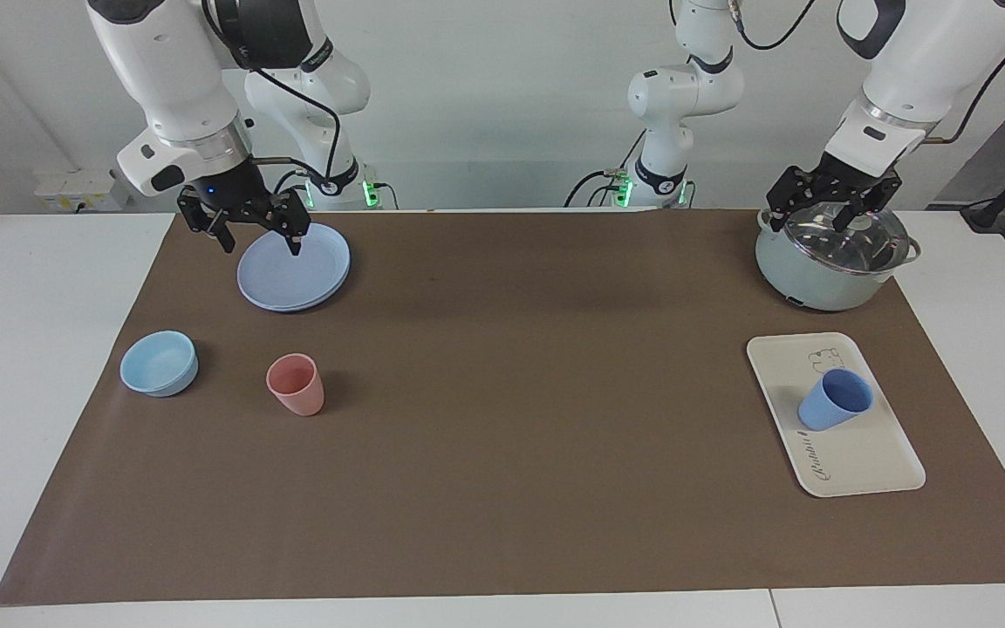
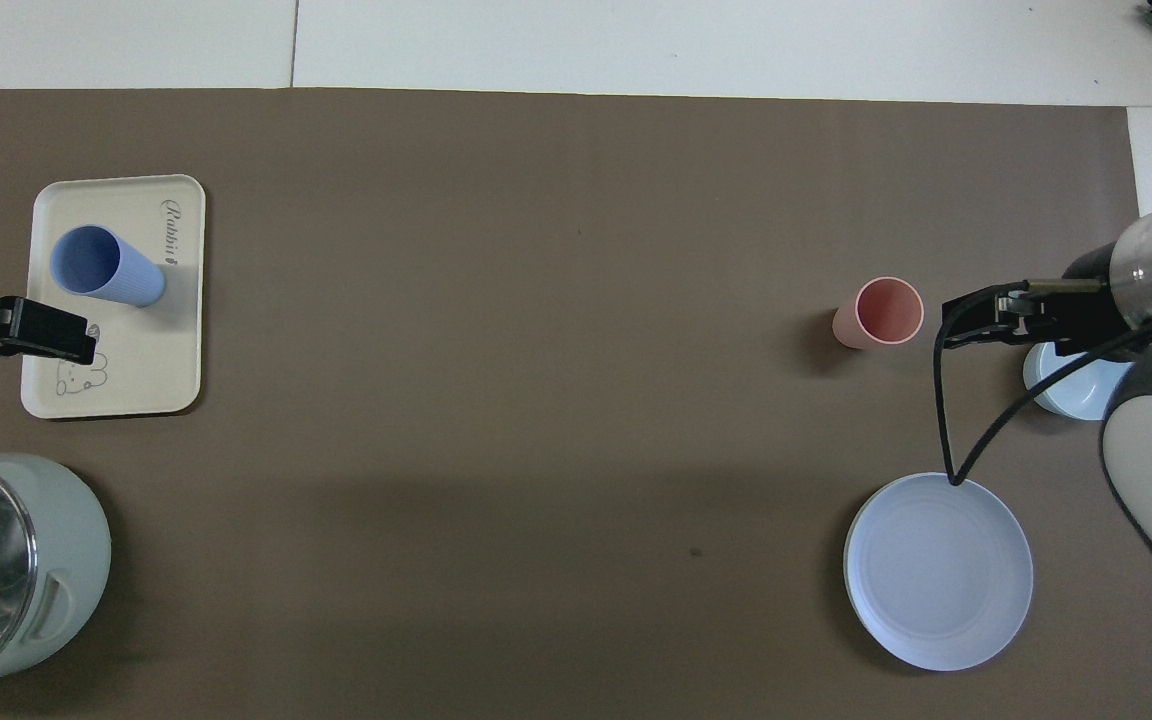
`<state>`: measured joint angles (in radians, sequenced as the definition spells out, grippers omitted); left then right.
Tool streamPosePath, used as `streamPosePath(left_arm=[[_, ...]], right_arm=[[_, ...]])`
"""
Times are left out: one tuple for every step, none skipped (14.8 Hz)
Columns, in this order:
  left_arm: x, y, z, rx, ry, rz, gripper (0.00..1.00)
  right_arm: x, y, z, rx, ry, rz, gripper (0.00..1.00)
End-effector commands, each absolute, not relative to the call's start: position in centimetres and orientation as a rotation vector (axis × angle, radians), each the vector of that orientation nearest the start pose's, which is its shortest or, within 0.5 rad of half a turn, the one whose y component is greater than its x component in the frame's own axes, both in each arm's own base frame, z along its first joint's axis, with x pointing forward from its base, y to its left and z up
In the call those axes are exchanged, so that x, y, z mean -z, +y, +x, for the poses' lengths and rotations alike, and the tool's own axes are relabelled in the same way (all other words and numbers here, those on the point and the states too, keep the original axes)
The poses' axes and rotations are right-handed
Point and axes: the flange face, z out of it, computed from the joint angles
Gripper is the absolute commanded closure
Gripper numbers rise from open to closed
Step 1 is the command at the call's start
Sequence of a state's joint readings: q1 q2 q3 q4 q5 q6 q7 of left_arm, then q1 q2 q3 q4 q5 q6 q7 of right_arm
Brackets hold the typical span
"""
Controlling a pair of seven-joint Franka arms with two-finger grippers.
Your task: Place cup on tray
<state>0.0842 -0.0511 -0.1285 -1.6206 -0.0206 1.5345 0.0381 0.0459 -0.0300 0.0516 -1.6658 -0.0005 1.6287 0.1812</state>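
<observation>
You are looking at a blue cup (image 1: 835,399) that is standing on the cream tray (image 1: 869,458), about in its middle, with its mouth up. The tray is lying on the brown mat (image 1: 520,410) near the left arm's end of the table, and its little bear drawing is at the end nearer to the robots. Your left gripper (image 1: 830,199) is hanging in the air by the tray, farther from the robots than the pot (image 1: 825,275) with the glass lid near the mat's corner at that end. Its fingers are standing wide apart and are holding nothing. Your right gripper (image 1: 256,231) is hanging in the air, farther from the robots than the round blue plate (image 1: 302,279) near the mat's corner at the right arm's end. Its fingers are also spread wide and are holding nothing. A pink cup (image 1: 296,385) and a light blue bowl (image 1: 159,363) are sitting farther from the robots than the plate.
</observation>
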Motion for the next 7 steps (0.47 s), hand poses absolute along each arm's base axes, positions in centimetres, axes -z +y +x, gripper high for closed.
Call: streamPosePath(left_arm=[[-62.6, -3.0, 52.5, -0.03, 0.125, -3.161, 0.0], [-62.6, -3.0, 52.5, -0.03, 0.125, -3.161, 0.0], [-62.6, -3.0, 52.5, -0.03, 0.125, -3.161, 0.0], [-62.5, -3.0, 52.5, -0.035, 0.125, -3.161, 0.0], [-62.5, -3.0, 52.5, -0.035, 0.128, -3.16, 0.0], [-62.5, -3.0, 52.5, -0.035, 0.128, -3.16, 0.0], [-62.5, -3.0, 52.5, -0.035, 0.128, -3.16, 0.0]], right_arm=[[-61.0, 5.0, 54.2, 0.018, 0.091, -3.109, 0.01], [-61.3, 5.0, 54.1, 0.016, 0.091, -3.109, 0.01], [-61.7, 4.9, 54.1, 0.013, 0.093, -3.108, 0.01], [-62.0, 4.9, 54.2, 0.009, 0.092, -3.108, 0.01], [-62.2, 5.0, 54.3, 0.009, 0.089, -3.108, 0.01], [-62.5, 4.9, 54.3, 0.014, 0.091, -3.109, 0.01], [-62.5, 4.8, 54.3, 0.013, 0.094, -3.107, 0.01]])
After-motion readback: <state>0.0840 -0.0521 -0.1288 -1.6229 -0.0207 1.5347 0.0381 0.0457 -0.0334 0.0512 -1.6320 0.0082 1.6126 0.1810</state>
